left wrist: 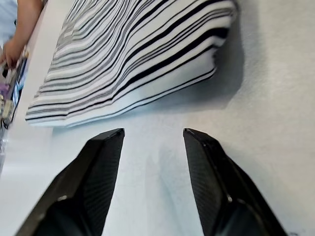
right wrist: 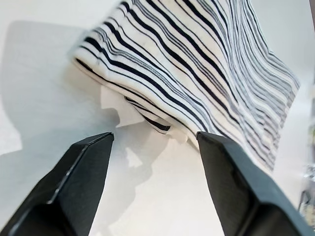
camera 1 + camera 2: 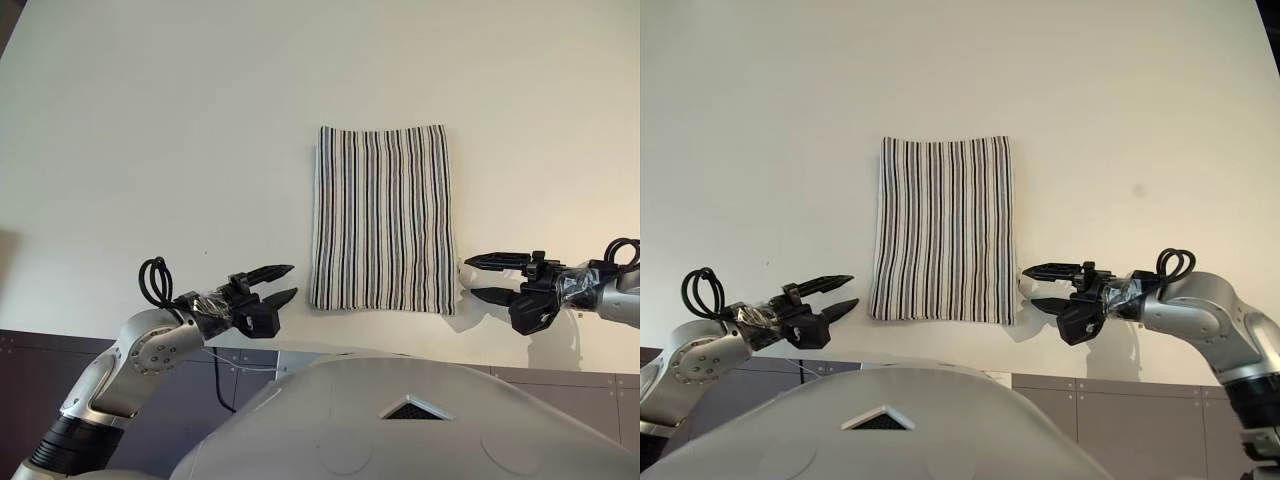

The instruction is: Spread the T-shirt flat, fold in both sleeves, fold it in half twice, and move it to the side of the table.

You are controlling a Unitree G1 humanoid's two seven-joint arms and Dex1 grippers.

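Observation:
The black-and-white striped T-shirt (image 3: 382, 218) lies on the white table (image 3: 150, 150) as a folded upright rectangle, its near edge close to the table's front. My left gripper (image 3: 281, 283) hovers open just left of the shirt's near left corner (image 1: 216, 54), with nothing between its fingers. Just right of the near right corner, my right gripper (image 3: 478, 278) is also open and holds nothing. In the right wrist view a small flap of fabric (image 2: 155, 120) sticks out under that corner.
The table's front edge (image 3: 100, 335) runs just below both grippers. Wide bare tabletop lies to the left, right and behind the shirt. A person's hand (image 1: 12, 49) is far off at the left wrist view's edge, away from the shirt.

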